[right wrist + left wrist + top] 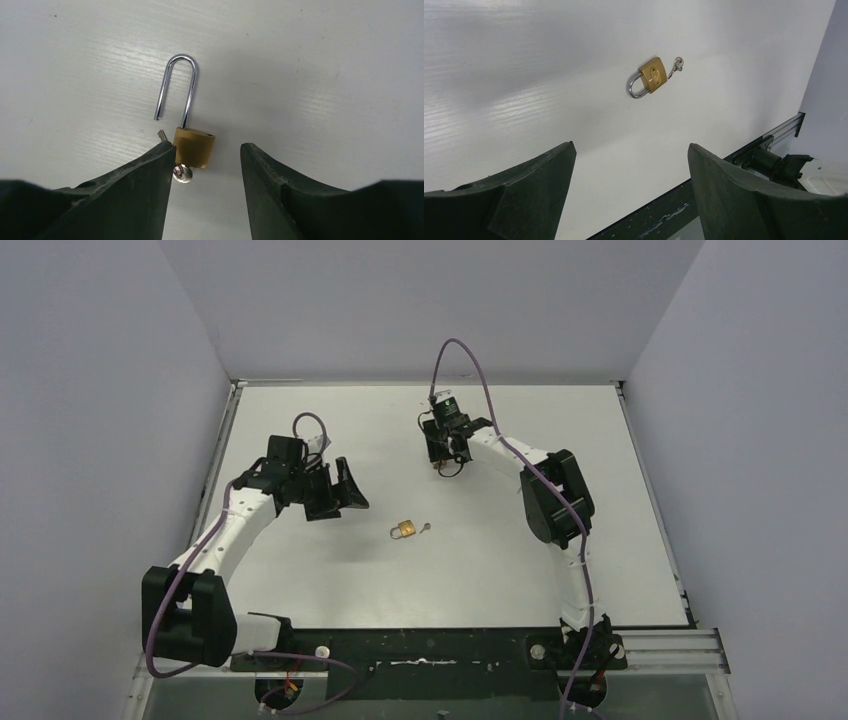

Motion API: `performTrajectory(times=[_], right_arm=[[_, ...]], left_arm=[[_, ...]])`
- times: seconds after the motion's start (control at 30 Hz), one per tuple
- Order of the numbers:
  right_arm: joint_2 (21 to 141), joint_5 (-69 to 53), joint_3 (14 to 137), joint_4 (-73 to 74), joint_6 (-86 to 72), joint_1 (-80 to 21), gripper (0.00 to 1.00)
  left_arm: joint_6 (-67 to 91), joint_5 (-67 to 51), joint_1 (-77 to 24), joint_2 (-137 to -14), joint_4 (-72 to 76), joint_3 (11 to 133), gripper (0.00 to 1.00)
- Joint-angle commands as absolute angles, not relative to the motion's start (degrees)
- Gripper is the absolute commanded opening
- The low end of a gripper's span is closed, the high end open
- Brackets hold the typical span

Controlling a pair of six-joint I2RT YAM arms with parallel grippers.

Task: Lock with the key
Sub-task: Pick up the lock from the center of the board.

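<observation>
A brass padlock (195, 146) with its silver shackle (181, 85) swung open lies on the white table, right at the tips of my half-open right gripper (207, 146). Its body is next to the left finger in the right wrist view. A silver key (183, 173) lies by the body's base, partly hidden by that finger. In the top view this gripper (440, 455) is at mid-back. A second brass padlock (404, 530), shackle closed, lies at the table's middle with a small key (427, 528) beside it. The left wrist view shows both the padlock (652, 76) and the key (677, 64). My left gripper (340, 495) is open and empty, left of them.
The white table (600, 540) is walled on three sides. A dark rail (450, 645) runs along the near edge by the arm bases and shows in the left wrist view (769, 145).
</observation>
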State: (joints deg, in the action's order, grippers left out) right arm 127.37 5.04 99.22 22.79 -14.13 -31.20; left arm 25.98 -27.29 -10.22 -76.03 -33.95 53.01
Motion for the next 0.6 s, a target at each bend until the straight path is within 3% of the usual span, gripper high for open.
performTrajectory(times=[0.0,0.23,0.57], right_arm=[[127.56,7.80,100.55,22.26,-13.89,-32.22,0.51],[129.83,8.19,103.16,24.13,-14.16,-32.93,0.50],[131.24,10.91,104.62,26.05,-14.72,-33.21,0.40]], left_arm=[[24.10,-28.74,-9.28,-73.21,-34.33,53.04,0.81],[23.65,-28.74,-8.44,-72.19,-35.14,52.68,0.81],[22.98,-28.74,-7.40,-70.69,-36.53,52.80,0.81]])
